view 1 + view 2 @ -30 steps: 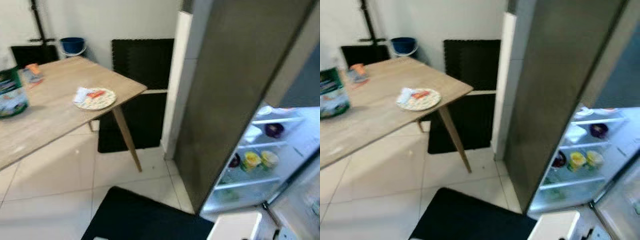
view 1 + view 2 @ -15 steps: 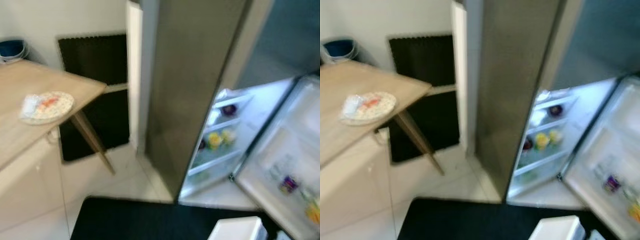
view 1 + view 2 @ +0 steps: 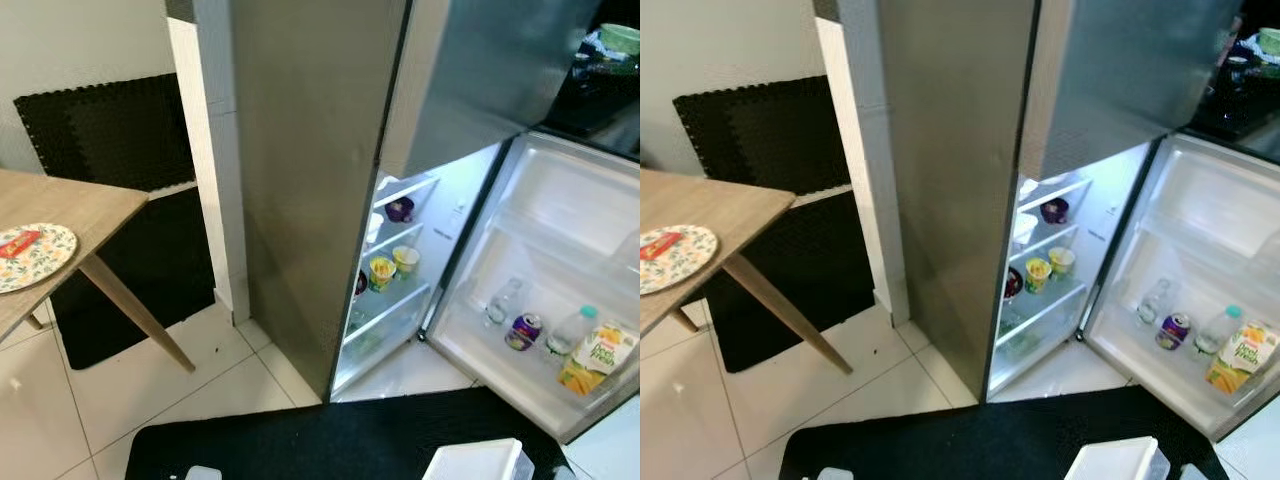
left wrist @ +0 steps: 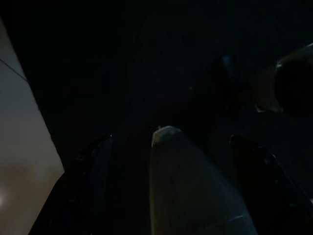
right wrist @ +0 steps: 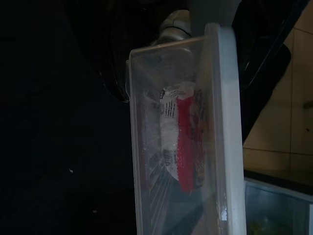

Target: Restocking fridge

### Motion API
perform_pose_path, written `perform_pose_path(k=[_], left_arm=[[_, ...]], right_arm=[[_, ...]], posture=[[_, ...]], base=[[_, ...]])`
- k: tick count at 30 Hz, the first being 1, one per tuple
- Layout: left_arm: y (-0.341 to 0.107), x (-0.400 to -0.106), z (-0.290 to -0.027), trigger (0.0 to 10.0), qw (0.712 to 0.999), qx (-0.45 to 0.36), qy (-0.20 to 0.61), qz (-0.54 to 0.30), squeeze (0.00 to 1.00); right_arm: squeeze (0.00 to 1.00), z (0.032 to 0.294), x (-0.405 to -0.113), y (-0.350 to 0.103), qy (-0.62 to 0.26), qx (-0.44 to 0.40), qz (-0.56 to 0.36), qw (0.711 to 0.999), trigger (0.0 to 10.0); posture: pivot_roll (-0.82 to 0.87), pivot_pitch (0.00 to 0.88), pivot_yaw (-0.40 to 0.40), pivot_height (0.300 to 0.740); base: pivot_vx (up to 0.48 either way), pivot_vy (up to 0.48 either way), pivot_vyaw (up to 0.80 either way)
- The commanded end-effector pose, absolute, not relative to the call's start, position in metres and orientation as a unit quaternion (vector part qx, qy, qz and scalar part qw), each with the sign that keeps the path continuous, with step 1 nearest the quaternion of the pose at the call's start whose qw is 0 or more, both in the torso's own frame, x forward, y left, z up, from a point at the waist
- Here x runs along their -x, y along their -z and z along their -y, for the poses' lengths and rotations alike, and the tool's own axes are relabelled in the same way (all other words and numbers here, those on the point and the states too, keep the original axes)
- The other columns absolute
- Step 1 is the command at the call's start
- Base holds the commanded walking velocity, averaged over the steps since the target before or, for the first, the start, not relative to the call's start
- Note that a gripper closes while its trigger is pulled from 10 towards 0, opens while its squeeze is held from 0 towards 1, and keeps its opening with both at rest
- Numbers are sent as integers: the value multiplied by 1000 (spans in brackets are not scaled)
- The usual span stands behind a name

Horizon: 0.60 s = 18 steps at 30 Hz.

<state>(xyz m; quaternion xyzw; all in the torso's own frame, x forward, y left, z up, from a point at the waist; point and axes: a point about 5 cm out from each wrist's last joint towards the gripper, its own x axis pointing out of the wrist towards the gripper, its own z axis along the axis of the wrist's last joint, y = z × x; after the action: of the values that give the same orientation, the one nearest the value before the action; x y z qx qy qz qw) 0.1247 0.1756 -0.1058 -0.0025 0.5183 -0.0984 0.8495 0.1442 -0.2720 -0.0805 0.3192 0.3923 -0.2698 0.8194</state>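
Fridge (image 3: 330, 200) is standing at twelve o'clock from the robot, its lower door (image 3: 560, 300) swung wide toward three o'clock and its lit shelves (image 3: 395, 285) facing out. Sitting low at about five o'clock in the head views is a clear lidded container (image 3: 1112, 462), the thing being carried for restocking. In the right wrist view that container (image 5: 183, 142) is lying along the right gripper (image 5: 210, 19), with a red-and-white packet (image 5: 182, 142) showing through its wall; the dark fingers are sitting on either side of its far end, so the claw is judged to be clamped on it. Left gripper (image 4: 168, 161) is hanging in deep shade, and whether its fingers are apart or together cannot be told.

Judging the step as the approach, the robot is needing to square itself to the open compartment, keep the container level, and pick a bare stretch of shelf beside the yellow cups (image 3: 392, 265), steering clear of the door edge on the way in.

Writing is scarce: the juice carton (image 3: 592, 358) in the door rack is carrying a green and orange label too small to read, the can (image 3: 521, 331) beside it likewise, and the packet's print is blurred.
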Motion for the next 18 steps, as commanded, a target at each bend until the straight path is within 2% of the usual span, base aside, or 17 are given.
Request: perform_pose_path(k=[1,18], left_arm=[[108,-119,-174,10000,845,10,93,-526,0],[107,-120,-174,10000,846,7,97,-525,0]], right_arm=[[0,276,-155,75,266,-322,-365,832,10000],[0,273,-162,71,235,-310,-356,850,10000]], posture=[[-102,0,-23,740],[-105,0,-22,740]], base=[[255,-375,0],[293,-367,0]])
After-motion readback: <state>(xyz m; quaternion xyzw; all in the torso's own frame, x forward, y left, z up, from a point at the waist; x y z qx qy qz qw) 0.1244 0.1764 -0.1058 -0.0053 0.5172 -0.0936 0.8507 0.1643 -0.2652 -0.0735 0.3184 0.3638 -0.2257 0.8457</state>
